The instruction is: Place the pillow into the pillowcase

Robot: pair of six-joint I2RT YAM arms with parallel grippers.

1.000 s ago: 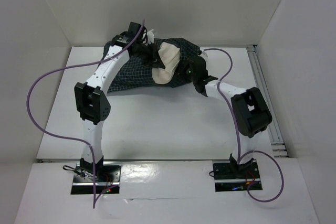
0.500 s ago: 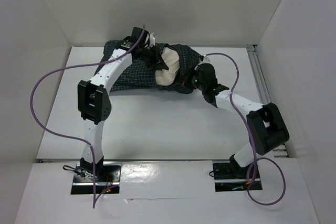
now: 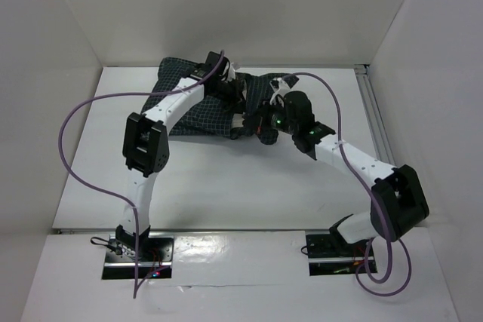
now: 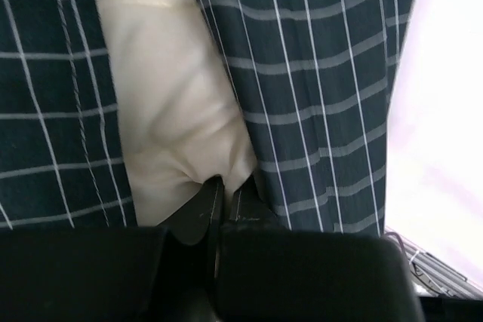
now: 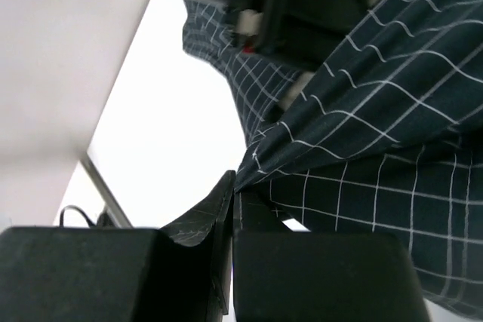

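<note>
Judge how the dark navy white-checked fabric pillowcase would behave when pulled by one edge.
Likely floppy: the dark navy white-checked fabric pillowcase folds and wrinkles where the right gripper pinches its edge. Probably light, since that thin pinch holds up a fold. It may drag on the cream soft pillow inside rather than sliding freely.

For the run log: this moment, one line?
left pincer: shut on pillow at pillowcase edge | right pincer: shut on pillowcase | pillow partly exposed

Near half of bench (image 3: 226,186) open. Far strip blocked: pillowcase (image 3: 205,117) bunched by back wall (image 3: 241,13), left arm (image 3: 173,102) and right arm (image 3: 347,157) meeting over it.
</note>
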